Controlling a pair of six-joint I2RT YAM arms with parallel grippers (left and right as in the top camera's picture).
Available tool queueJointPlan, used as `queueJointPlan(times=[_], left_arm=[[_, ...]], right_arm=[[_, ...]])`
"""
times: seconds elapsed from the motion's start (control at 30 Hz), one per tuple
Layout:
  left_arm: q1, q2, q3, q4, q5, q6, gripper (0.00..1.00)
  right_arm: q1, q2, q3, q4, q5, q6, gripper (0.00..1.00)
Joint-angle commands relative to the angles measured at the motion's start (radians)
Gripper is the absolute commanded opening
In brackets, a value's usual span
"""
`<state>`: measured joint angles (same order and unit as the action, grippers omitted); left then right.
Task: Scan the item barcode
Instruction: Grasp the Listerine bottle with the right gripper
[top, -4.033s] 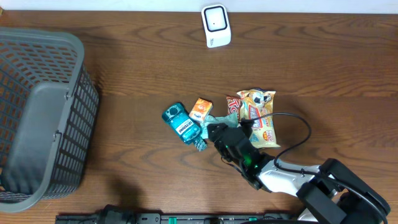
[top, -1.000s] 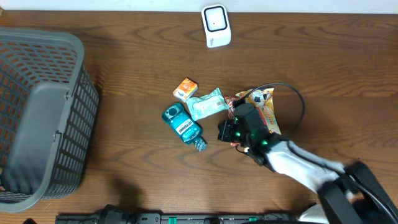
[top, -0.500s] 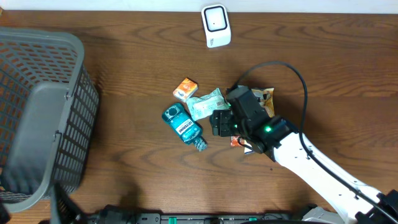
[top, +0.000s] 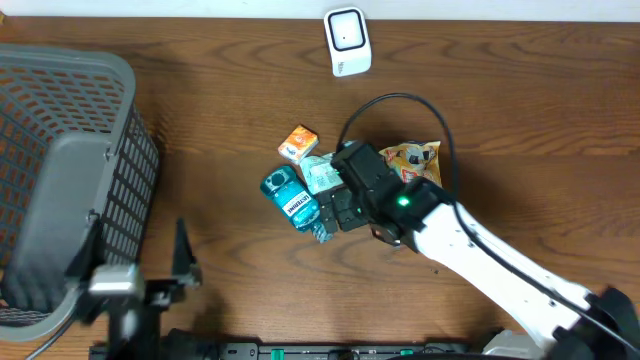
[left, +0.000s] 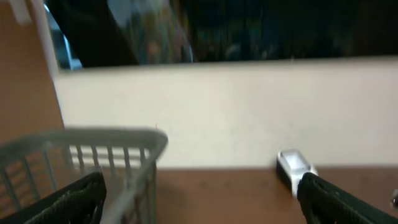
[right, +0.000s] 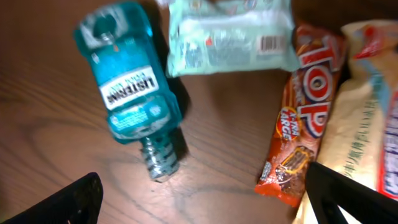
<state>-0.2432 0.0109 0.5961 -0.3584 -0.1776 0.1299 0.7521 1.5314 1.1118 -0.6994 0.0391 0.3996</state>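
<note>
**Currently both grippers stand open; the packet lies flat among the items**

Over the middle of the brown wooden table (top: 520, 100), the right gripper (right: 205, 202) hangs with its two dark fingers spread wide and nothing between them. Below it, a pale green soft plastic packet (right: 230, 37) lies flat, its barcode facing up near its right end. A teal transparent mouthwash bottle (right: 127, 93) lies on its side just beside the packet. Right of the packet lies an orange-red chocolate bar wrapper (right: 301, 118), alongside a yellow crinkled snack bag (right: 357, 118).

From overhead, the right arm covers part of the packet. A small orange cardboard box (top: 298, 143) sits just beside the packet's far corner. The white rounded barcode scanner (top: 347, 41) stands at the table's far edge, well apart from the cluster.

At the near left, the left gripper (left: 205, 202) also has its fingers wide apart and empty. Its camera looks toward the grey plastic lattice basket (left: 93, 149) and the scanner.
</note>
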Motion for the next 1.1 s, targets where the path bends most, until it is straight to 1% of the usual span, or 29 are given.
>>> queueJointPlan(times=[0.0,0.13,0.23,0.37,0.6,0.73,1.07], left_arm=[[0.003,-0.006,-0.063,0.004,0.01,-0.009,0.98],[0.002,-0.006,-0.121,0.004,0.009,-0.008,0.98],[0.003,-0.006,-0.128,0.007,0.01,-0.008,0.98],[0.002,-0.006,-0.128,0.016,0.009,-0.008,0.98],[0.002,-0.006,-0.128,0.026,0.009,-0.008,0.98],[0.002,-0.006,-0.128,0.026,0.009,-0.008,0.98],[0.002,-0.006,-0.128,0.026,0.009,-0.008,0.98]], right_arm=[[0.004,0.062,0.046,-0.011,-0.048,-0.058,0.99],[0.014,0.156,0.142,-0.061,-0.102,-0.131,0.99],[0.034,0.245,0.225,-0.095,-0.111,-0.189,0.99],[0.057,0.348,0.293,-0.113,-0.166,-0.245,0.99],[0.095,0.487,0.306,-0.115,-0.161,-0.286,0.99],[0.107,0.539,0.306,-0.101,-0.107,-0.298,0.99],[0.107,0.583,0.306,-0.024,-0.083,-0.325,0.99]])
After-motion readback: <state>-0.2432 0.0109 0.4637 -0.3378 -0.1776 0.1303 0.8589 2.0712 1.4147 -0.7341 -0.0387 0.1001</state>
